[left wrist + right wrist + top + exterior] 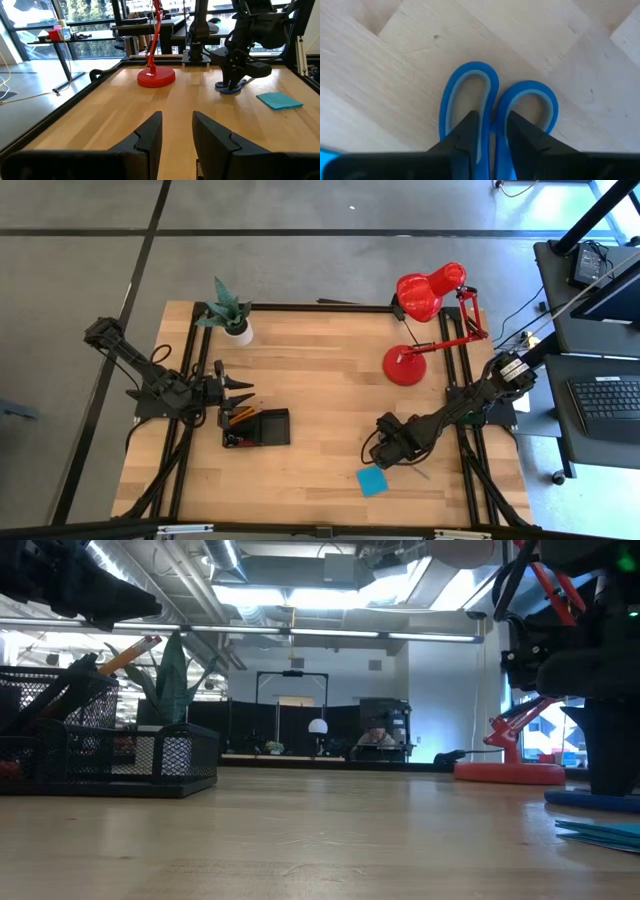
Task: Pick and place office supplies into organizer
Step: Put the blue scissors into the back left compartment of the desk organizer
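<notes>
While pencils (240,414) are already sitting in the organizer (258,427) under the idle, half-open left gripper (236,387), the right gripper (489,131) is pinching the scissors (496,112) where the handles meet (they are lying flat); the sticky pad (372,480) is waiting nearby.

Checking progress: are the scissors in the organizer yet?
Out. The scissors lie flat on the table, under the right claw.

The wooden table (320,370) carries organizer (262,428), sticky-note pad (372,480), scissors (492,107), lamp (405,365), plant (230,315).
</notes>
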`<move>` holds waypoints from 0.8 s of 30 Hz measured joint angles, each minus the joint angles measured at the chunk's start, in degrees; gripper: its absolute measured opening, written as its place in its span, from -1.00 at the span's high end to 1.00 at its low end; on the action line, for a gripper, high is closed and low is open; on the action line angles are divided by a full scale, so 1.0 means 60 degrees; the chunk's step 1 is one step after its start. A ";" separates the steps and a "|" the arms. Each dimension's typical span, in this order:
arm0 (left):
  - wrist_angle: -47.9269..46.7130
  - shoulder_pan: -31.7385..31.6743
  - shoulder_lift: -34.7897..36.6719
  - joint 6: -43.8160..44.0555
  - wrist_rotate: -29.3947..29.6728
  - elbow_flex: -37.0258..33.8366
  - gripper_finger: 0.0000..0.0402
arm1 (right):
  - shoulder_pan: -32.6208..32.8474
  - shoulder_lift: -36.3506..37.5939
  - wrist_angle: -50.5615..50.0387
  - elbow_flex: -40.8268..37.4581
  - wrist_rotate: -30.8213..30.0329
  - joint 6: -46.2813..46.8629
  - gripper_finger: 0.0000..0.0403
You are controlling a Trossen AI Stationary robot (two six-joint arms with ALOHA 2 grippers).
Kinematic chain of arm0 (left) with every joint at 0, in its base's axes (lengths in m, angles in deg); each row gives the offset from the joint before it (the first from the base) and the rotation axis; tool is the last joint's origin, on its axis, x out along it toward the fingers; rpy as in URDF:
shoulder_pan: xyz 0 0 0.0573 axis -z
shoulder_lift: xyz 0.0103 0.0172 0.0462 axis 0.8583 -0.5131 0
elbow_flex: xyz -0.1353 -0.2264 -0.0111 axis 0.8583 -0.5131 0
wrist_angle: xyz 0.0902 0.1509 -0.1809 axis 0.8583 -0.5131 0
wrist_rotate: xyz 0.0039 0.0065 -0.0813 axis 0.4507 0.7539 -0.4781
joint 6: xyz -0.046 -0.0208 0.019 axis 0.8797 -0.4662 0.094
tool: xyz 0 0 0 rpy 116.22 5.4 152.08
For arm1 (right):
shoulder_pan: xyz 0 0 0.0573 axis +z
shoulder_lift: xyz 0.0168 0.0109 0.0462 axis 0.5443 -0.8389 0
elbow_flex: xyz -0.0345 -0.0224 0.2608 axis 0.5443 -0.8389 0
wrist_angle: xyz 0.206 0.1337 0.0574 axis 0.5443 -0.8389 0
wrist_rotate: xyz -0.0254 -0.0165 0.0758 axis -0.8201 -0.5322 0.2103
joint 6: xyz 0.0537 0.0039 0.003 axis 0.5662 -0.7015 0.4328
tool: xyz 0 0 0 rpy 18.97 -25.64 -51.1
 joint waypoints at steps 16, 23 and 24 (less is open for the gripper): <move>0.0000 0.0004 0.0000 -0.0001 0.0000 -0.0004 0.51 | -0.0058 -0.0025 -0.0626 0.0962 -0.1286 -0.0288 0.59; 0.0032 0.0000 -0.0004 0.0089 0.0001 -0.0004 0.50 | -0.0026 0.0000 -0.1707 0.2591 -0.3500 -0.1350 0.59; 0.0072 0.0000 -0.0004 0.0226 0.0002 -0.0004 0.50 | -0.0033 0.0000 -0.1736 0.2837 -0.3943 -0.1657 0.59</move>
